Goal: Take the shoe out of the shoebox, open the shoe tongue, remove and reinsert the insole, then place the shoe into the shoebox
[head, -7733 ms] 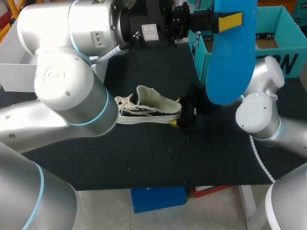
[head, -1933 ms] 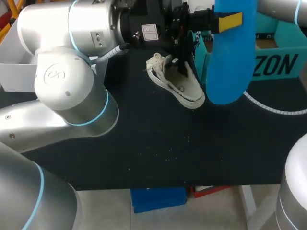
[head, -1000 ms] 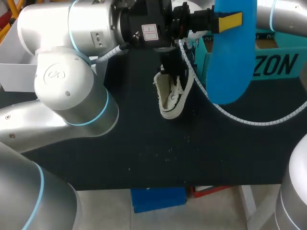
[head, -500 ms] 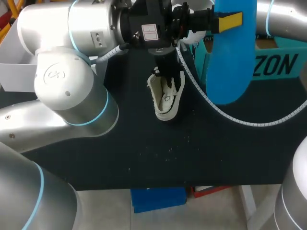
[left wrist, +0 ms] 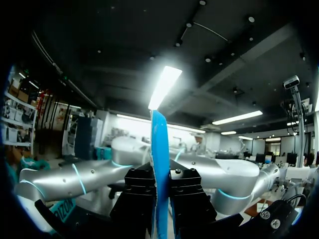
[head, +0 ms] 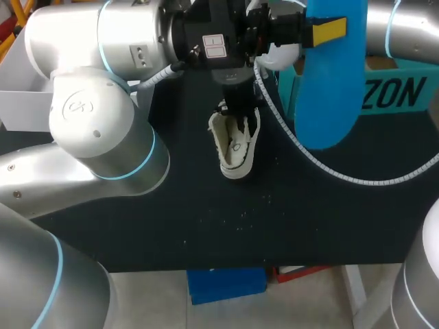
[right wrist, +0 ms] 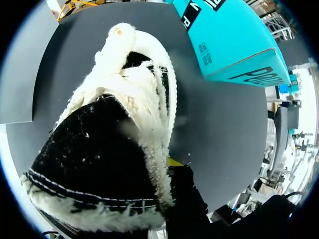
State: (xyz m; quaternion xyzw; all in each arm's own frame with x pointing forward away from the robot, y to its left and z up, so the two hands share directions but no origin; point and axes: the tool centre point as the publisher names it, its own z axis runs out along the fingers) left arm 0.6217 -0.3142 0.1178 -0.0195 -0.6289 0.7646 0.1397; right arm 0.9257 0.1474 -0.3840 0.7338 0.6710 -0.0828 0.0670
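Bright overhead light, sheen on left arm [head: 103, 130], shoe [head: 233, 147] pale against matte table [head: 206, 226] — ceiling strip [left wrist: 164, 87] flaring.

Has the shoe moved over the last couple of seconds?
Yes. The shoe has shifted left in the head view, away from the shoebox, and has turned toe-down.

The shoe [right wrist: 94, 164] is made of black cloth with white stitches, and it is lined with thick, fluffy cream fleece. The insole [head: 333, 75] is seen as smooth, dull blue foam. The shoebox [head: 398, 82] is made of smooth teal card. The table [head: 206, 226] is covered in matt black. The left arm [head: 103, 137] is cased in smooth, shiny silver.
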